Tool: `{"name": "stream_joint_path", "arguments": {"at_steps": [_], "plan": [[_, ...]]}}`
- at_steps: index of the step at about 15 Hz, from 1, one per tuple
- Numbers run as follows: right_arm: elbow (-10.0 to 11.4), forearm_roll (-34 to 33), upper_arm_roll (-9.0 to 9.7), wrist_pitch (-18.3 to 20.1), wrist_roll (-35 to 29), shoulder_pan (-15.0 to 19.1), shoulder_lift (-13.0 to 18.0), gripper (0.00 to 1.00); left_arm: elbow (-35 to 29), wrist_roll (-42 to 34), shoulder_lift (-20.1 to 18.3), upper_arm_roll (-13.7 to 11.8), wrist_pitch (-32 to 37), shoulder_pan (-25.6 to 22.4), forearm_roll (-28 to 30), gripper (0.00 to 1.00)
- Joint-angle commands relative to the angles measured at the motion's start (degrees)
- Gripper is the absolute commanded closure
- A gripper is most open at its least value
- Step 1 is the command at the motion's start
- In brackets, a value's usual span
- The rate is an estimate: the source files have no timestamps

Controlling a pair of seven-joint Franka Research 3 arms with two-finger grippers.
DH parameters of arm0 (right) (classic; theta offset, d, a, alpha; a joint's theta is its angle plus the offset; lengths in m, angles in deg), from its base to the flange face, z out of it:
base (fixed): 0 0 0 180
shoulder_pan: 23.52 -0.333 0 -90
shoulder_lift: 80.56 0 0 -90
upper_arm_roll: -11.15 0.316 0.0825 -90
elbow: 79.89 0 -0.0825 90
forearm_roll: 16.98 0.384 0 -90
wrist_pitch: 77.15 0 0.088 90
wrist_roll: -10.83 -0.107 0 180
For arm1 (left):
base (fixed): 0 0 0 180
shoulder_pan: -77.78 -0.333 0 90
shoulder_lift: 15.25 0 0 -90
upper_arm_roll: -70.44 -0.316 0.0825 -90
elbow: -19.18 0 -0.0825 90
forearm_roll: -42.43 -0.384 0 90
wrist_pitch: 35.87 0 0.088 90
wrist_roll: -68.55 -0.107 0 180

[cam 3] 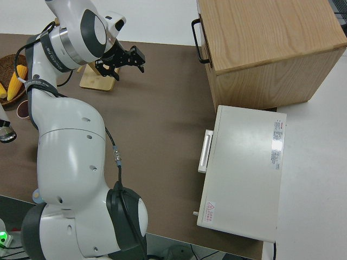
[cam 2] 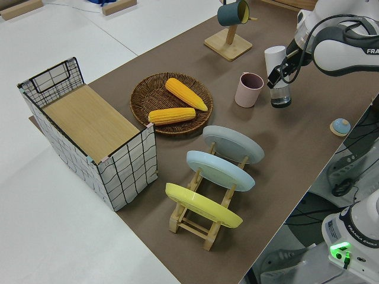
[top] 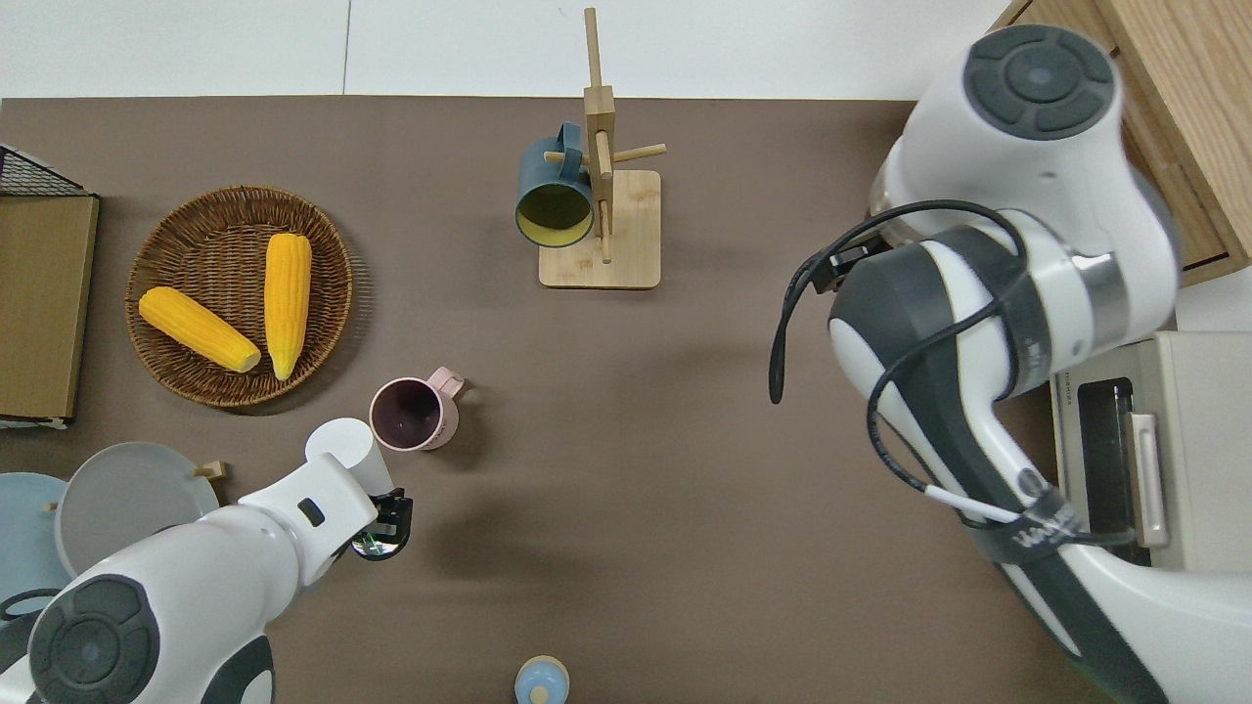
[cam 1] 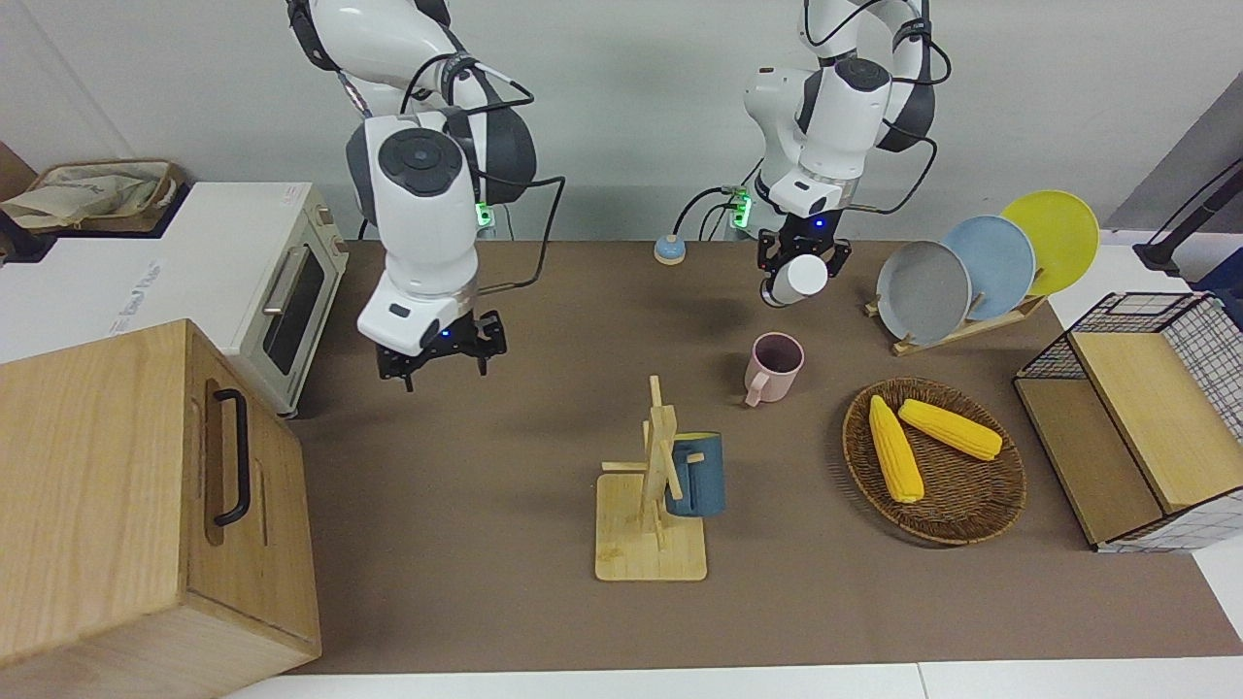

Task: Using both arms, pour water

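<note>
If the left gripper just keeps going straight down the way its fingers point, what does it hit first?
Most likely bare table. The left gripper, holding the tilted white bottle, points roughly downward beside the pink mug, on its side nearer the robots. Depth is uncertain, so the bottle could graze the mug's rim.

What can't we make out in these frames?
Right gripper: hidden under its own arm in the overhead view.
White container in the left gripper: no view shows whether it holds water.
Pink mug: inside is dark, so water cannot be told.
Blue plate: cut off by the overhead view's edge.
</note>
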Motion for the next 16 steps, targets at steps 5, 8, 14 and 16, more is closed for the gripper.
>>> {"name": "stream_joint_path", "arguments": {"at_steps": [5, 8, 14, 16], "plan": [[7.4, 16.0, -13.16, -0.4, 2.0, 0.8, 9.4, 0.009, 7.0, 0.7, 6.9, 0.1, 4.4, 0.6, 0.1, 1.0], [9.3, 16.2, -16.07, -0.3, 2.0, 0.9, 12.8, 0.009, 8.3, 0.5, 8.6, 0.1, 5.7, 0.6, 0.1, 1.0], [12.8, 15.5, -16.51, 1.1, 1.4, 0.9, 18.7, 0.009, 11.4, -0.3, 11.8, 0.1, 12.3, 0.5, 1.2, 1.0], [13.0, 15.3, -16.51, 3.5, 1.4, 0.8, 19.5, 0.009, 15.1, 0.0, 14.5, 0.1, 16.1, 0.6, 1.3, 1.0]]}}
